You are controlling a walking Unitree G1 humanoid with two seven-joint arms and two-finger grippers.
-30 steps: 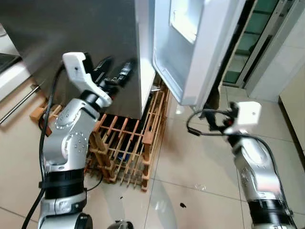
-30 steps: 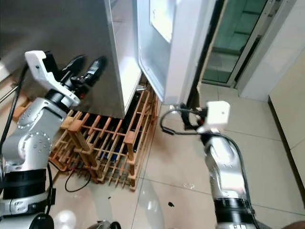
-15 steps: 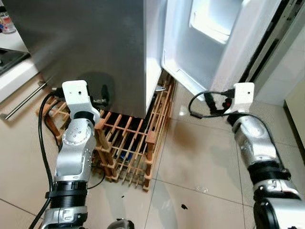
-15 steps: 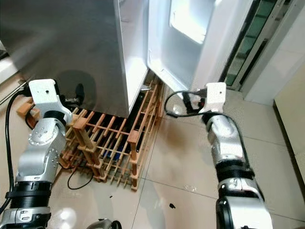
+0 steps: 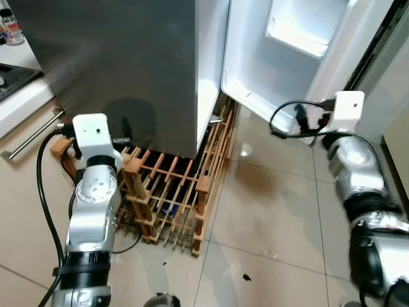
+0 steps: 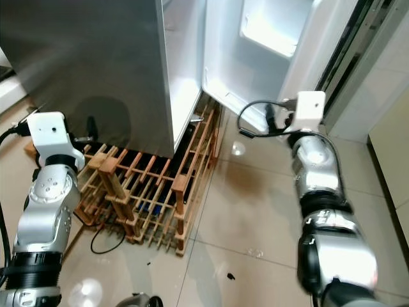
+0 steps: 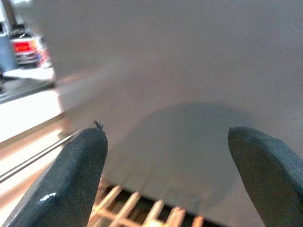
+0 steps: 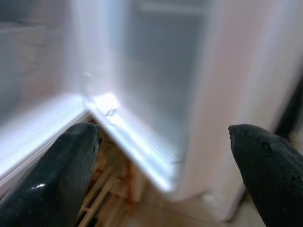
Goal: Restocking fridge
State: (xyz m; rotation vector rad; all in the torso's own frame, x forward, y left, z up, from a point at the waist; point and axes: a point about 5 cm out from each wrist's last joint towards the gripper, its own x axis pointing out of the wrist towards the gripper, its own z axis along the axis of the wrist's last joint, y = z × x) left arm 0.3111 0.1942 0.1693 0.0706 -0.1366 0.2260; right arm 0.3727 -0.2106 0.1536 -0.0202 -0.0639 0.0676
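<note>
The fridge has a grey steel side, and its white door stands open with an empty door shelf lit inside. My left gripper is low, facing the grey side just above the wooden rack, open and holding nothing. My right gripper is up near the lower edge of the open door. In the right wrist view it is open and empty, looking at the door's bottom corner.
A wooden slatted rack lies on the tiled floor at the foot of the fridge. A counter with a bar handle runs along the left. A glass door frame is at the right. Dark specks mark the floor.
My left arm has dropped from beside the fridge's front edge to low against its grey side. My right gripper has risen toward the door's bottom edge. The camera has also shifted.
</note>
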